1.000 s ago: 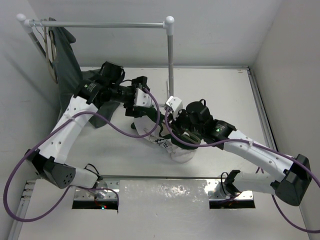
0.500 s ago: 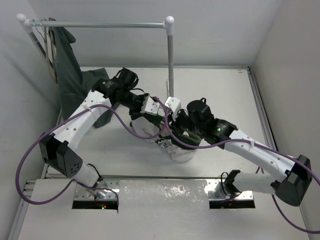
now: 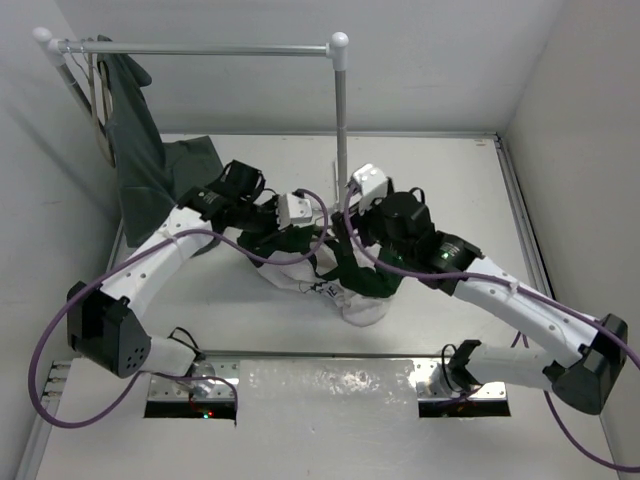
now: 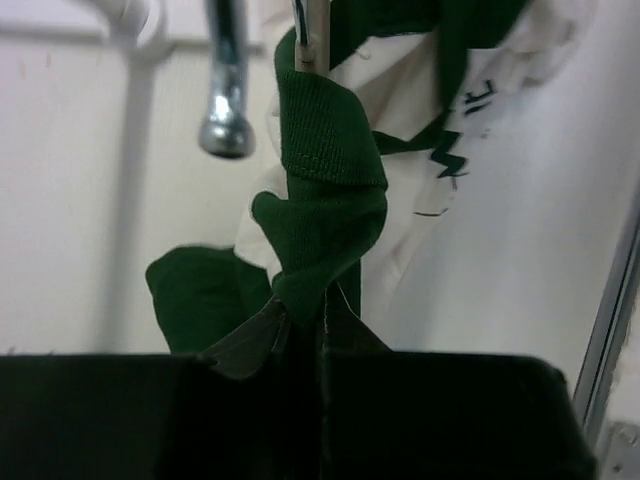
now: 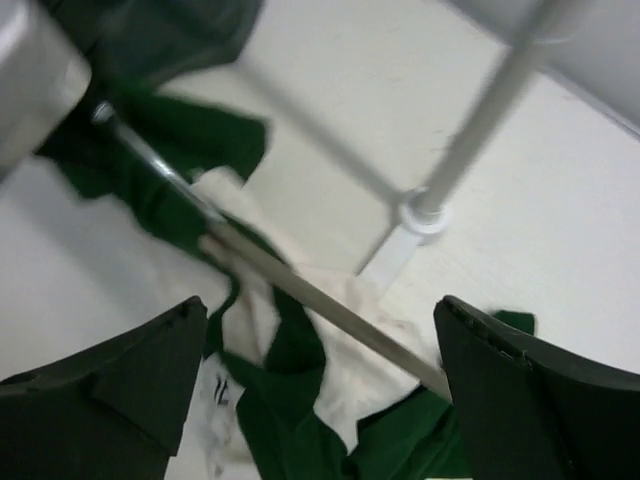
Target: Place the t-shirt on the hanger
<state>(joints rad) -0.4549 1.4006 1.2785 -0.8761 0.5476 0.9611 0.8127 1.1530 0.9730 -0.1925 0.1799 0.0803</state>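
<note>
The dark green t-shirt with a white printed panel (image 3: pixel 352 292) is seen bunched on the white table (image 3: pixel 450 180) between the arms and is partly hidden by them. A fold of its green fabric is pinched in the closed left gripper (image 4: pixel 322 310). The right gripper (image 5: pixel 320 305) is spread wide with nothing grasped, above the slim brownish-grey hanger (image 5: pixel 300 285). The hanger's ends are lost in cloth and blur, and its hook cannot be made out.

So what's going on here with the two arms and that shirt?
Two robot arms are getting a t-shirt onto a hanger. The left tool is shut on a green fold of the crumpled t-shirt. The hanger's thin bar lies amid the cloth, and the right tool hangs open above it, gripping nothing. The shirt is bunched, not yet hung properly.
</note>
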